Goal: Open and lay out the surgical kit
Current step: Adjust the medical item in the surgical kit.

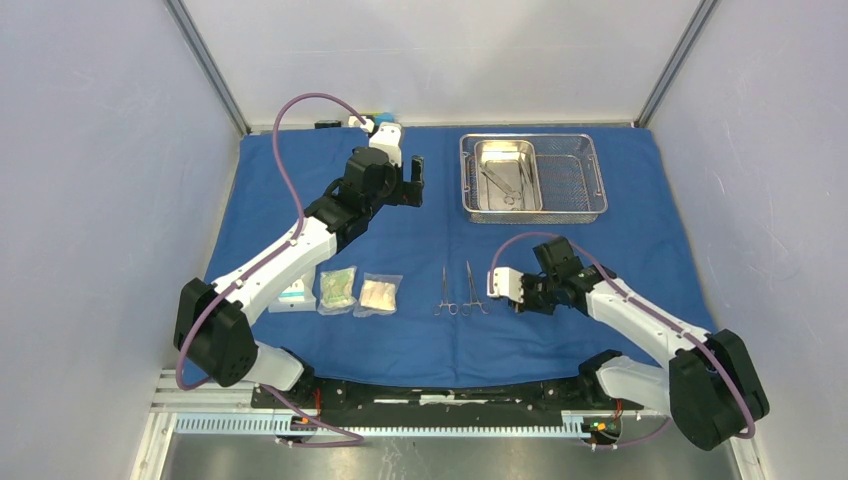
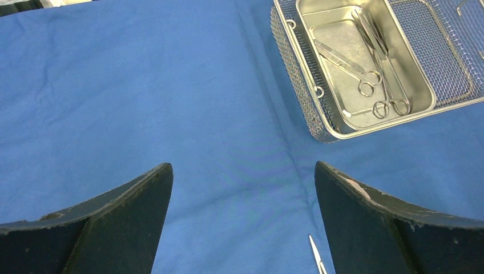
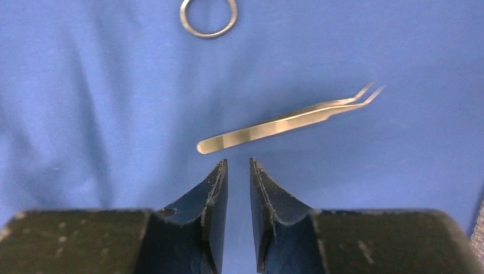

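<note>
Left hand spread wide over blue cloth; right hand slightly parted, empty, by bent-tipped steel tweezers.

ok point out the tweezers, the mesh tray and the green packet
tweezers (image 3: 274,127), right wrist view, middle of the shaft
mesh tray (image 1: 570,182), top external view, bare mesh floor on its right side
green packet (image 1: 338,290), top external view, centre of the packet

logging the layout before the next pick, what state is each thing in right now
blue cloth: spread flat
mesh tray: upright on cloth
inner pan: holds scissor-like instruments
two forceps: side by side on cloth
three packets: flat, in a row
tweezers: flat on cloth, ungripped
left claw: wide open, empty
right claw: slightly open, empty
</note>
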Robot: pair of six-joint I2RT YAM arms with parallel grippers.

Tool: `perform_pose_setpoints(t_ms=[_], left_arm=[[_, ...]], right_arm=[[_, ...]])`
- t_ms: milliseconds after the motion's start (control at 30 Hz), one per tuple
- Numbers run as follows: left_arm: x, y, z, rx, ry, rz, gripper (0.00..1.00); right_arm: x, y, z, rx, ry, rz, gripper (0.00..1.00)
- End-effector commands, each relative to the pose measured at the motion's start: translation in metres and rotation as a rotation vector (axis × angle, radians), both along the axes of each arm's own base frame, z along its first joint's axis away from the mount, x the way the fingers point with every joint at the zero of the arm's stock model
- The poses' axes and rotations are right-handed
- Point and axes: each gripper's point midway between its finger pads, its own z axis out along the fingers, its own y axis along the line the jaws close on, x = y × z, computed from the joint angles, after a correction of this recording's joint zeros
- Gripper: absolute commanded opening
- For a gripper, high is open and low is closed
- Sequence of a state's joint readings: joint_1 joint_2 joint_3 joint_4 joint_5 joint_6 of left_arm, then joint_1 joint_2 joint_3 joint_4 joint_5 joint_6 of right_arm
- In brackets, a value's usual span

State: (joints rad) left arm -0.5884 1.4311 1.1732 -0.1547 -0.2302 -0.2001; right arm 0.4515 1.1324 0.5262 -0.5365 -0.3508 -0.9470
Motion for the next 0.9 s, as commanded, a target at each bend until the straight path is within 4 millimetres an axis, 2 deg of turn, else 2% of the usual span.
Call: perform_pose_setpoints(t_ms=[0, 200, 333, 500, 867], left_arm=[[0.006, 0.001, 0.017, 0.012, -0.06, -0.009, 1.0], [0.005, 0.001, 0.013, 0.007, -0.053, -0.008, 1.0], [0.005, 0.0, 0.011, 0.001, -0.047, -0.007, 1.0], [0.004, 0.0, 0.012, -0.002, -0.05, -0.01, 1.0], [0.004, 0.001, 0.01, 0.005, -0.048, -0.012, 1.0]], right_arm=[[0.034, 0.011, 0.038, 0.063, -0.114, -0.079, 0.32], [0.054, 0.035, 0.059, 0.221, -0.134, -0.184, 0.36], [0.075, 0.039, 0.063, 0.264, -0.168, -0.281, 0.38], [0.093, 0.036, 0.059, 0.26, -0.189, -0.373, 0.41], [0.1, 0.04, 0.044, 0.259, -0.14, -0.422, 0.41]])
